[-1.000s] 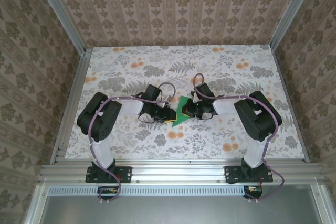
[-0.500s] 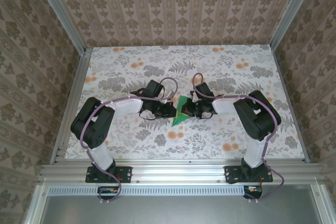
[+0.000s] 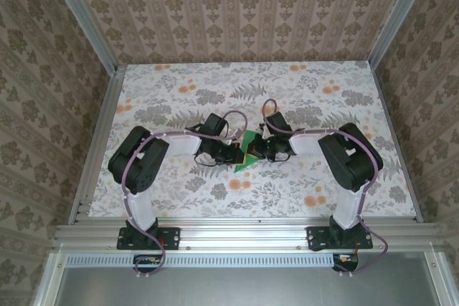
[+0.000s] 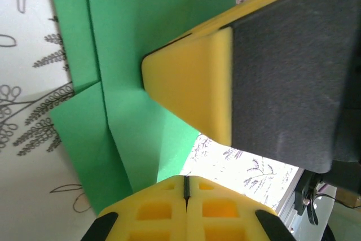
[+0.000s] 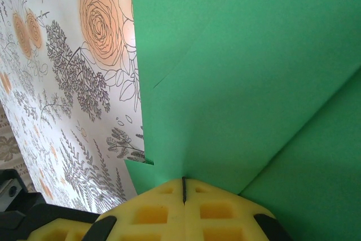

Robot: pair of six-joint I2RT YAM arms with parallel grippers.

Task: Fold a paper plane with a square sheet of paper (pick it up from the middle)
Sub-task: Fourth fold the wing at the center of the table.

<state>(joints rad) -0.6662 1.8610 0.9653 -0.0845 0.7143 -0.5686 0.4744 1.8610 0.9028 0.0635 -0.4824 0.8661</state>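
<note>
The square sheet of paper [image 3: 244, 163], bright green and partly folded with creases, lies at the middle of the table between both grippers. My right gripper [image 3: 259, 150] is shut on it; in the right wrist view the paper [image 5: 237, 55] runs straight into the closed slit of the gripper [image 5: 183, 182], with a crease ending there. My left gripper [image 3: 235, 154] is shut at the paper's left edge. In the left wrist view its closed tips [image 4: 185, 183] overlap the paper's [image 4: 141, 26] lower corner; whether they pinch it is unclear. One of the right gripper's fingers [image 4: 192, 83] rests on the paper.
The floral tabletop [image 3: 287, 91] is bare around the two grippers. Aluminium rails [image 3: 237, 234] frame the table at the front and sides, and patterned walls enclose it. Both arms bend inward with their elbows near the table's outer thirds.
My left gripper has shut and slid right up to the paper's left edge. Less of the green paper shows from above. The right gripper has stayed shut in place.
</note>
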